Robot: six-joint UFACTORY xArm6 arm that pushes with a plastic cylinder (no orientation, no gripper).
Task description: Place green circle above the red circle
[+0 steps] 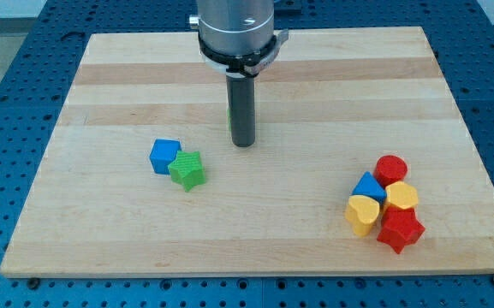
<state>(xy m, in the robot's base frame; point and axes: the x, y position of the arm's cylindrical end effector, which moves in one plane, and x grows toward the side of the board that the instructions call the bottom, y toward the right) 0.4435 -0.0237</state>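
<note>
**Green sliver behind the rod**

My tip is a plain rod end, holding nothing. A green block, shape hidden, peeks out just behind it on the view's left. The red circle lies well to the tip's right and lower, topping a cluster near the bench's right edge, with open board between.

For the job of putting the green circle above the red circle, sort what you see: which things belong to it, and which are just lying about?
Belong to the job:
- green circle, only a sliver showing behind the rod
- red circle
- my tip, right beside the green circle

Just lying about:
- blue cube
- green star
- blue triangle
- yellow heart
- yellow block
- red star
</note>
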